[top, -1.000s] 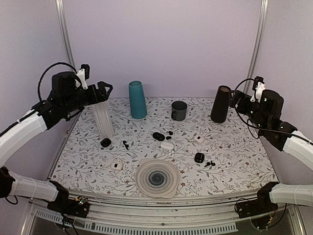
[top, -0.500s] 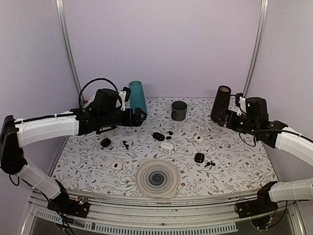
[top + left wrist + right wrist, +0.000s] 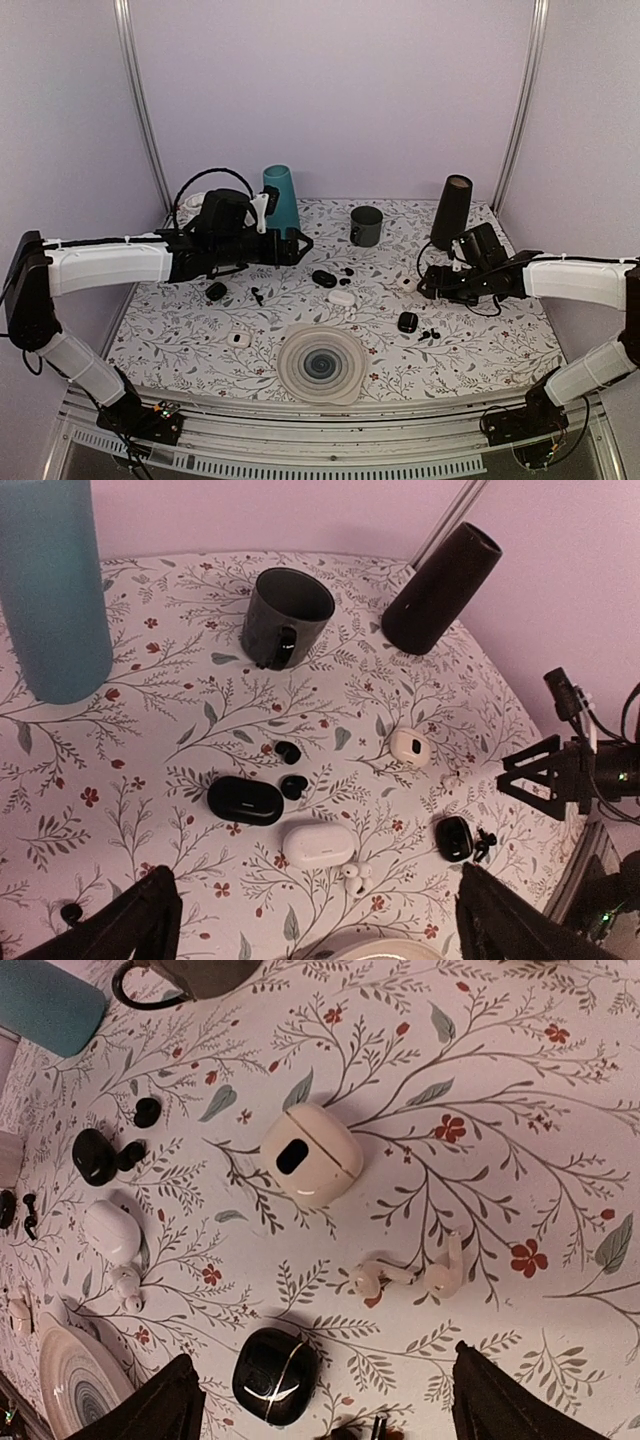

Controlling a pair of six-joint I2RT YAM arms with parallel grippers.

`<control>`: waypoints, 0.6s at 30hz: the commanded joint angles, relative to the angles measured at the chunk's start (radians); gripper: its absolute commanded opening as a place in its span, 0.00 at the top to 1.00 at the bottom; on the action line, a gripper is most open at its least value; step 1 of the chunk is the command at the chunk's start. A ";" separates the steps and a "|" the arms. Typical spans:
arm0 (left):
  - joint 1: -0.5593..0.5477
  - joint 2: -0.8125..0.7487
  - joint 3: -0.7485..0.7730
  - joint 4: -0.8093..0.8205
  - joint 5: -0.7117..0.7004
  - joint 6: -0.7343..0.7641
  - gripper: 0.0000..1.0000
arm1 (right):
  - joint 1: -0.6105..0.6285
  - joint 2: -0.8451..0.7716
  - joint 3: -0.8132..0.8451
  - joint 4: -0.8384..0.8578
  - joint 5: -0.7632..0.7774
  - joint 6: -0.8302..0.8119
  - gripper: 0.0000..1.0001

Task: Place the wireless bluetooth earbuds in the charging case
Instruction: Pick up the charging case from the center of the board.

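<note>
Now | top view: both arms have swung in low over the table; left gripper (image 3: 303,245) and right gripper (image 3: 424,283) spread, empty | left wrist: black earbuds (image 3: 287,752) mid-frame, just beside black case (image 3: 244,800) | right wrist: we hover above white earbuds (image 3: 375,1278), centre-right, below white case (image 3: 310,1155); pick looks next

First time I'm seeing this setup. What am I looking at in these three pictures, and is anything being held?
Two robot arms stand at a flowered table. The wide picture looks down from above and behind them; the other two come from a camera on each wrist. The left hand and right hand are both open and hold nothing. On the table lie small earbud cases, such as a cream case and a black case, with loose white earbuds nearby, plus a teal cup, a dark mug and a striped plate.
</note>
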State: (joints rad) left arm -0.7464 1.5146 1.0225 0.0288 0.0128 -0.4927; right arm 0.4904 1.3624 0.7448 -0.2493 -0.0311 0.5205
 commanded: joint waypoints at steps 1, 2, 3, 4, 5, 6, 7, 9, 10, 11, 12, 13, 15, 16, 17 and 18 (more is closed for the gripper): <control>-0.013 -0.037 -0.025 0.052 0.057 -0.011 0.04 | 0.097 0.025 0.026 -0.047 0.038 0.108 0.17; -0.012 -0.038 -0.025 0.054 0.065 -0.008 0.04 | 0.122 0.031 0.028 -0.051 0.052 0.142 0.20; -0.012 -0.039 -0.023 0.055 0.075 -0.008 0.04 | 0.142 0.039 0.032 -0.055 0.067 0.160 0.22; -0.011 -0.038 -0.020 0.056 0.084 -0.007 0.04 | 0.158 0.049 0.035 -0.057 0.079 0.181 0.24; -0.012 -0.036 -0.017 0.057 0.092 -0.008 0.04 | 0.172 0.060 0.036 -0.059 0.090 0.202 0.26; -0.011 -0.033 -0.016 0.057 0.102 -0.010 0.04 | 0.181 0.074 0.039 -0.061 0.098 0.213 0.29; -0.011 -0.032 -0.015 0.060 0.111 -0.015 0.04 | 0.187 0.088 0.044 -0.067 0.103 0.225 0.31; -0.012 -0.028 -0.016 0.069 0.126 -0.025 0.04 | 0.194 0.116 0.054 -0.073 0.112 0.240 0.34; -0.012 -0.024 -0.017 0.073 0.129 -0.032 0.04 | 0.196 0.124 0.060 -0.075 0.116 0.240 0.36; -0.011 -0.020 -0.016 0.075 0.130 -0.037 0.04 | 0.197 0.133 0.071 -0.076 0.120 0.238 0.38; -0.011 -0.014 -0.012 0.077 0.131 -0.043 0.04 | 0.197 0.142 0.080 -0.078 0.125 0.229 0.40; -0.011 -0.009 -0.009 0.077 0.133 -0.050 0.04 | 0.197 0.156 0.092 -0.084 0.132 0.221 0.41; -0.011 0.000 -0.006 0.084 0.135 -0.064 0.04 | 0.196 0.187 0.121 -0.101 0.140 0.197 0.45; -0.011 0.004 -0.006 0.091 0.135 -0.073 0.04 | 0.198 0.203 0.135 -0.109 0.141 0.186 0.47; -0.011 0.009 -0.007 0.099 0.135 -0.079 0.04 | 0.197 0.217 0.145 -0.115 0.139 0.173 0.49; -0.013 0.013 -0.008 0.106 0.134 -0.086 0.04 | 0.197 0.233 0.149 -0.119 0.134 0.166 0.50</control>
State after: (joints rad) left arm -0.7471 1.5021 1.0069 0.0860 0.1295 -0.5419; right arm 0.6819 1.5452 0.8440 -0.3393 0.0780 0.7166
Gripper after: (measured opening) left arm 0.960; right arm 0.519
